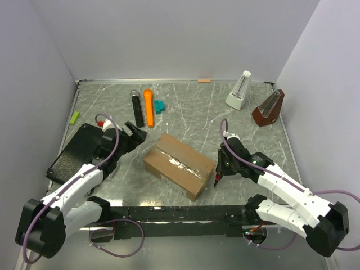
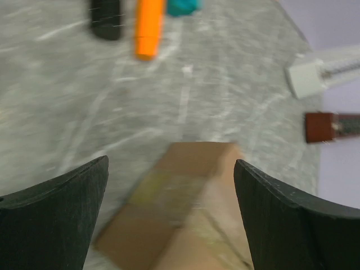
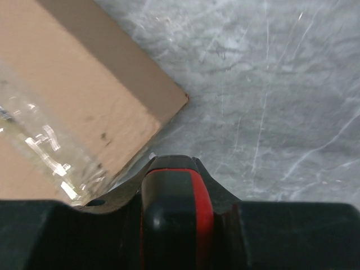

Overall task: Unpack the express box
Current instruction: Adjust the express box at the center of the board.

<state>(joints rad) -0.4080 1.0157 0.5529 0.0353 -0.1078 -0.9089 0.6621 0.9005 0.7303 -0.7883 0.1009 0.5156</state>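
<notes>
The express box [image 1: 180, 165] is a brown carton lying closed in the middle of the table, with clear tape along its top seam. My left gripper [image 1: 136, 134] hovers open just off the box's far left corner. In the left wrist view the blurred box [image 2: 185, 208] lies ahead between the wide-spread fingers [image 2: 62, 214]. My right gripper [image 1: 218, 175] is at the box's right end, shut on a red-and-black tool [image 3: 177, 208]. In the right wrist view the tool's tip is beside the box's taped corner [image 3: 73, 95], touching or not I cannot tell.
A flat black ribbed case [image 1: 76, 152] lies under the left arm. At the back left are a black stick [image 1: 136, 108], an orange marker [image 1: 148, 107], a teal block [image 1: 160, 106] and a green piece [image 1: 75, 117]. A white metronome [image 1: 239, 91] and a brown one [image 1: 269, 108] stand back right.
</notes>
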